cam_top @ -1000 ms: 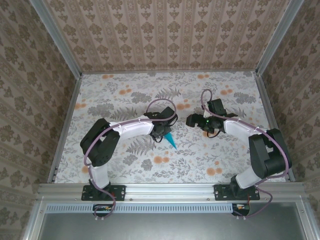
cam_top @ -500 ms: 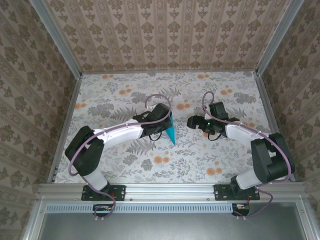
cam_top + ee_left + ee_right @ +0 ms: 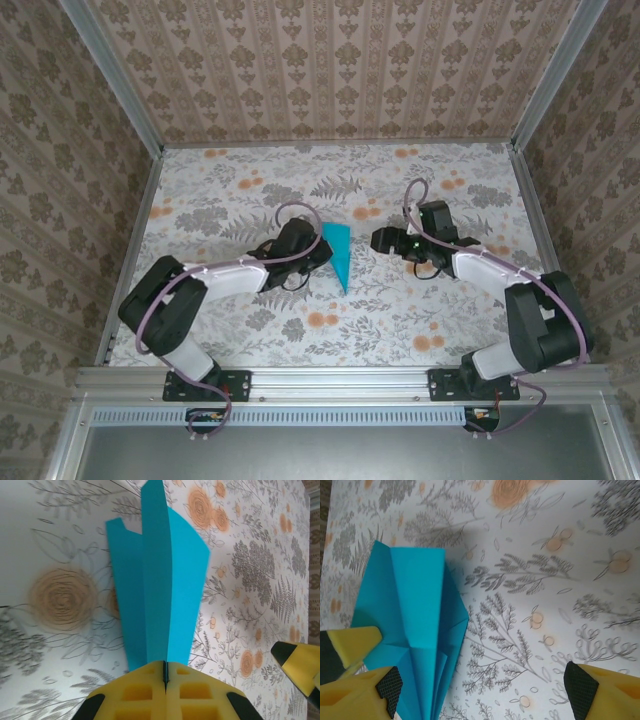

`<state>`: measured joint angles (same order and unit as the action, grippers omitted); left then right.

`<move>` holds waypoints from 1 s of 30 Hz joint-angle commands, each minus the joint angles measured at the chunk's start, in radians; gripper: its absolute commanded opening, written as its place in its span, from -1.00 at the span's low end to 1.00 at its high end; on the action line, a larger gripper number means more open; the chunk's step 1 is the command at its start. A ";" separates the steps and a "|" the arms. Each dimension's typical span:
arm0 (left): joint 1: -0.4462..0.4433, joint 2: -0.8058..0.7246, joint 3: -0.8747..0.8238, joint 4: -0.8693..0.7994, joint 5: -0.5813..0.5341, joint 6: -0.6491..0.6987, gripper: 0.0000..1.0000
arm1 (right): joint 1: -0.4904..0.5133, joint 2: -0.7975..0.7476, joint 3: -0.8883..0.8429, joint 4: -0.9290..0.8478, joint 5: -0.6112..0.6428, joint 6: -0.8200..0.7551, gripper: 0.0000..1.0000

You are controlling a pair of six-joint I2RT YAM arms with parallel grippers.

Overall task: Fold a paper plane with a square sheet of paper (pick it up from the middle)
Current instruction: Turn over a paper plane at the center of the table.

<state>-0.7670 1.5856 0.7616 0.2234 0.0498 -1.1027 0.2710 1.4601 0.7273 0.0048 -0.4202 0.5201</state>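
Teal-blue paper, folded into a narrow pointed plane (image 3: 337, 255), is in the middle of the flowered tabletop (image 3: 250, 190), gripped by my left pincer (image 3: 316, 254). In the left wrist view its two yellow pads (image 3: 140, 692) are pressed tightly together on one end of the plane, and the folded layers stand on edge and reach away from the pincer. My right pincer (image 3: 383, 240) is just to the right of the plane, with jaws wide apart and nothing between them. In the right wrist view the plane is beside one finger; whether they touch I cannot tell.
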 commanded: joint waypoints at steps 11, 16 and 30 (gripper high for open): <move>0.031 -0.167 -0.163 -0.113 -0.151 -0.066 -1.00 | 0.237 0.134 0.164 -0.092 0.042 -0.026 0.46; 0.031 -0.184 -0.187 -0.150 -0.182 -0.109 -1.00 | 0.351 0.211 0.243 -0.138 0.084 -0.003 0.26; 0.032 -0.192 -0.203 -0.157 -0.179 -0.115 -1.00 | 0.448 0.335 0.369 -0.262 0.228 0.014 0.38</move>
<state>-0.7441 1.4117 0.5610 0.0921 -0.1101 -1.2057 0.7147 1.8065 1.0714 -0.2035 -0.2710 0.5323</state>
